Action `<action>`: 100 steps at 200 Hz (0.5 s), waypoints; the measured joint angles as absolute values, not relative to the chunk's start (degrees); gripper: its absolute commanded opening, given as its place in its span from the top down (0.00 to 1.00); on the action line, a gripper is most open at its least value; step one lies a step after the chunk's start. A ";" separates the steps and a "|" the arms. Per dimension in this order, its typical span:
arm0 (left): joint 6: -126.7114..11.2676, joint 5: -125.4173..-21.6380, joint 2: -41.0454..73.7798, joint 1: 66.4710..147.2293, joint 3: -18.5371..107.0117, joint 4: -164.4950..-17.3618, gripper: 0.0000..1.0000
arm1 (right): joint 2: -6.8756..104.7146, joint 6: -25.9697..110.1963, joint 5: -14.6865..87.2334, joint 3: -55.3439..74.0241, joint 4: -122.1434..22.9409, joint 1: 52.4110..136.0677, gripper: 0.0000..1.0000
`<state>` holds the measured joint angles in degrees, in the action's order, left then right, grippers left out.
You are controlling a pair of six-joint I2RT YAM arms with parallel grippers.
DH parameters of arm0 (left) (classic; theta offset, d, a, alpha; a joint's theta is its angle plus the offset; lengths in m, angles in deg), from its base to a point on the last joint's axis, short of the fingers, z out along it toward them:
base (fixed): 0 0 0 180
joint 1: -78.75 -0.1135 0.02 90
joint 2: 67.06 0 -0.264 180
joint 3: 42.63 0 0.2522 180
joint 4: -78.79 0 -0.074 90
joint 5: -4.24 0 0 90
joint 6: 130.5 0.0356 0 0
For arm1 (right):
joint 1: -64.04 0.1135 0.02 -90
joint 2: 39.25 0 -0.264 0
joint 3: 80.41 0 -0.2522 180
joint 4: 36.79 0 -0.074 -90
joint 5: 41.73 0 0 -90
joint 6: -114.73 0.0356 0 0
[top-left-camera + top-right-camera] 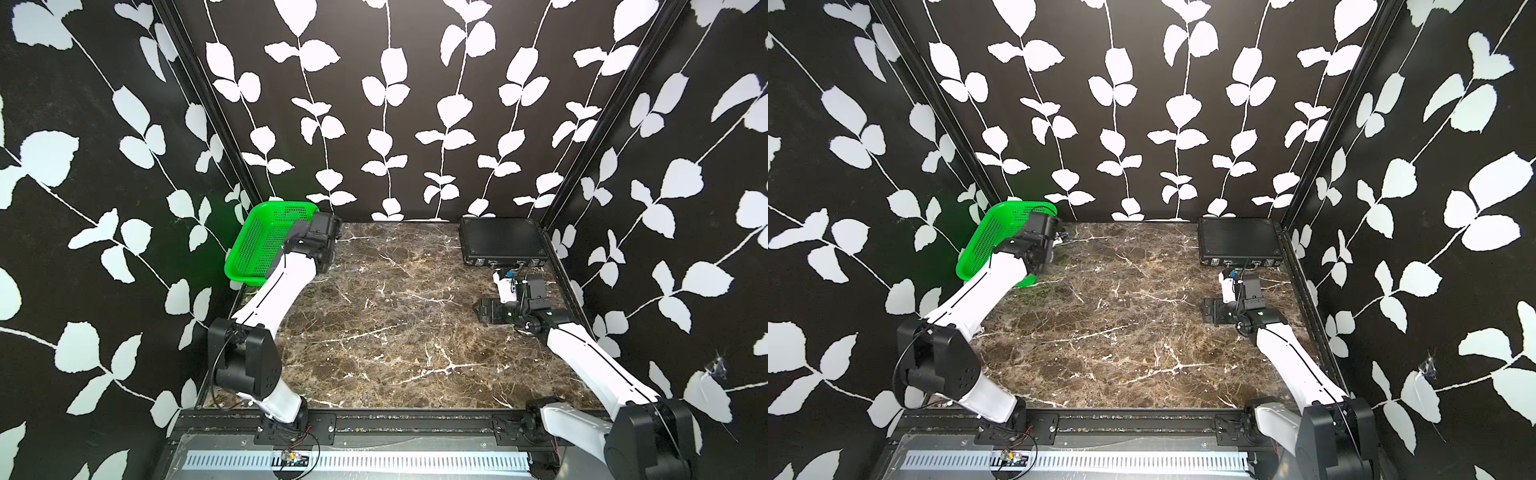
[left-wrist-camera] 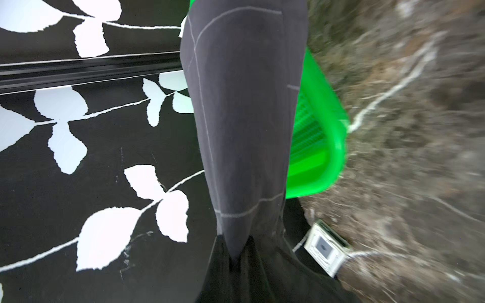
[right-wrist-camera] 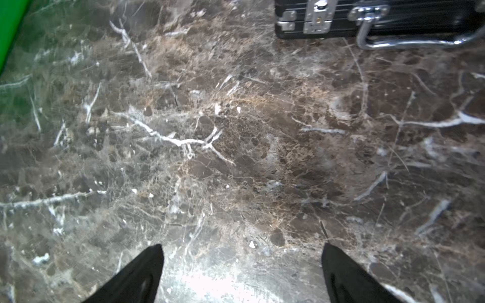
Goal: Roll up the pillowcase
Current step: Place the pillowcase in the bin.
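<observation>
The pillowcase (image 2: 241, 110), dark grey with thin white grid lines, shows in the left wrist view and the top left view. It is bunched into a narrow band running from the jaws toward the green basket (image 2: 317, 126). My left gripper (image 2: 235, 244) is shut on its pinched end. In both top views the left wrist (image 1: 320, 241) hangs by the basket (image 1: 257, 245) at the back left and fabric shows there in the top left one. My right gripper (image 3: 241, 245) is open over bare marble, with nothing between its fingers (image 3: 147, 265). It sits low at the right (image 1: 484, 311).
A rigid black case with metal latches (image 1: 500, 241) lies at the back right corner, just beyond the right gripper (image 1: 1210, 309), and shows in the right wrist view (image 3: 393, 18). The green basket (image 1: 988, 245) stands upright by the left wall. Patterned walls enclose the marble table (image 1: 395, 332).
</observation>
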<state>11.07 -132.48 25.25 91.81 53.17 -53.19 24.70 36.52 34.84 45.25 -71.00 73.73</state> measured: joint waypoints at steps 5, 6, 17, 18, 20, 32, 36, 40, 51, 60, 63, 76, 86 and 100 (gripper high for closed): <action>12.25 -131.89 26.39 90.52 53.94 -54.08 1.00 | 24.59 36.52 35.23 44.95 -71.13 73.73 0.01; 12.93 -131.78 26.67 90.24 54.16 -54.41 1.00 | 24.57 36.52 35.30 44.93 -71.15 73.73 0.00; 15.35 -130.68 29.43 87.77 55.93 -56.95 1.00 | 23.95 36.50 36.11 44.34 -71.50 73.73 0.00; 15.62 -130.62 29.73 87.46 56.15 -57.34 1.00 | 23.89 36.48 36.17 44.27 -71.55 73.73 0.00; 15.99 -130.44 30.06 87.18 56.36 -57.71 1.00 | 23.71 36.48 36.42 44.16 -71.66 73.73 0.01; 18.94 -129.13 33.12 84.75 57.59 -61.19 1.00 | 22.40 36.28 37.53 43.75 -72.03 73.73 0.01; 19.62 -128.69 34.02 84.16 57.87 -61.99 1.00 | 21.77 36.30 37.95 43.72 -71.98 73.73 0.00; 20.38 -128.21 34.98 83.42 58.31 -62.65 1.00 | 21.27 36.28 38.34 43.72 -71.96 73.73 0.01; 22.33 -127.03 37.69 81.76 59.21 -64.79 1.00 | 19.54 36.39 39.15 43.72 -71.83 73.73 0.01; 23.77 -126.05 39.68 80.55 59.51 -66.76 1.00 | 18.32 36.72 39.96 43.72 -71.33 73.73 0.00; 24.25 -125.72 40.33 80.20 59.58 -67.37 1.00 | 18.03 36.74 40.26 43.72 -71.11 73.73 0.01; 26.24 -124.52 43.35 78.83 60.08 -69.84 1.00 | 17.18 37.13 41.60 43.70 -70.32 73.73 0.00; 27.57 -123.86 45.82 77.84 60.84 -71.79 1.00 | 17.09 37.31 42.54 43.59 -69.99 73.73 0.00; 28.90 -123.38 49.82 76.49 63.14 -73.77 1.00 | 17.55 37.46 43.67 43.11 -69.95 73.73 0.01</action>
<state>28.90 -123.38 49.82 76.49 63.14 -73.77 17.55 37.46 43.67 43.11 -69.95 73.73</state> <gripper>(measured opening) 0.052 0.994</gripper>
